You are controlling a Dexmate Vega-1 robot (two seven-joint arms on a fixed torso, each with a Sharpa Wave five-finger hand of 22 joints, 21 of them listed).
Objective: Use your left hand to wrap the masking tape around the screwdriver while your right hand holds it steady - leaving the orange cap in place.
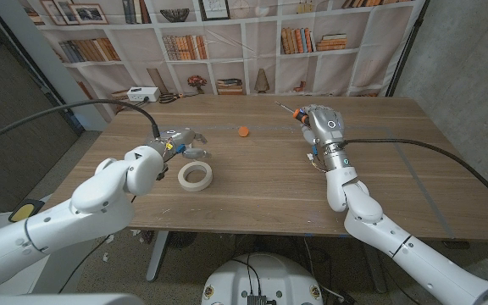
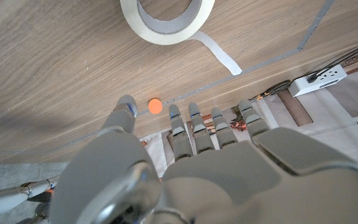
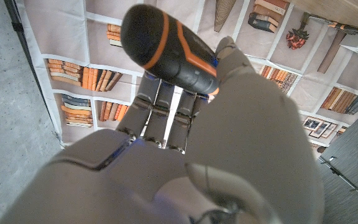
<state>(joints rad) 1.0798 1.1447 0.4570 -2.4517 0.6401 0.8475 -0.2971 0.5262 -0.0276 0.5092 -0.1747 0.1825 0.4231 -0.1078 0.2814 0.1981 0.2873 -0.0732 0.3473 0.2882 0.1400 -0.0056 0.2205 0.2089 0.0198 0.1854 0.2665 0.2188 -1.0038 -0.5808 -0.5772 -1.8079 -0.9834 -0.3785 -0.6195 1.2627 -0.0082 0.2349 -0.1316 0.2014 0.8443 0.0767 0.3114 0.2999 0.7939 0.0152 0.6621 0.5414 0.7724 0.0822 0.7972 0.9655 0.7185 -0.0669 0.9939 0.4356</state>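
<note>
While the right hand (image 1: 322, 124) already has the screwdriver (image 3: 169, 48) clamped in its fingers, black-and-orange handle sticking out past the curled fingertips and the thin shaft poking off toward the far side of the table (image 1: 379, 182), the left hand (image 1: 179, 145) hasn't got hold of anything yet, so I'd say we're at the "go fetch the tape" step. Its fingers (image 2: 194, 121) are spread apart and empty, reaching out over the wood. The roll of masking tape (image 1: 195, 175) lies flat on the table just under and behind those fingertips, closer to the palm side than to the tips, with a short loose tail (image 2: 219, 53) peeling off the roll toward the fingers. The little orange cap (image 1: 243, 130) sits beyond the left fingertips, about halfway across to the right hand, touching neither. Next move, I reckon: the left hand has to drop back and down onto the roll or pinch that loose tail, then carry it over to the screwdriver, which is well apart from it right now. And steer clear of the cap on the way.
</note>
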